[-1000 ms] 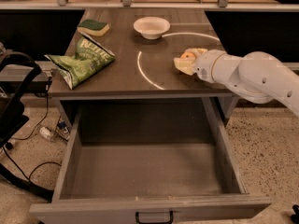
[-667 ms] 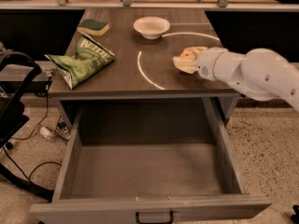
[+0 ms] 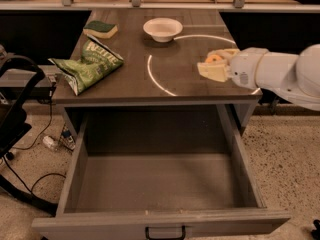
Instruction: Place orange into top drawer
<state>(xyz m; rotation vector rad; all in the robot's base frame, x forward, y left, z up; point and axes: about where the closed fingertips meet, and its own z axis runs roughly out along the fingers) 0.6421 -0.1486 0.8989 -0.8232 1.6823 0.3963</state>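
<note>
Apparently pinching the orange point(image 3: 215, 59), the tool point(image 3: 210, 64) hangs by the tabletop's point(image 3: 130, 71) right edge, top drawer point(image 3: 160, 186) open.

This looks like a robotics lab: floor cables point(image 3: 50, 121), a white arc point(image 3: 152, 76) marked on the tabletop point(image 3: 135, 59), the gripper point(image 3: 214, 68) above it clasping the orange point(image 3: 215, 59).

Gripper point(image 3: 216, 66) above tabletop point(image 3: 130, 79) right: cream fingers point(image 3: 212, 72) (arm point(image 3: 280, 76) white, rounded).

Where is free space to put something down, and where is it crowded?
Free: the whole top drawer floor; the tabletop between chip bag and gripper, which holds the orange near the right edge. Crowded: back left, around sponge, bag and bowl.
</note>
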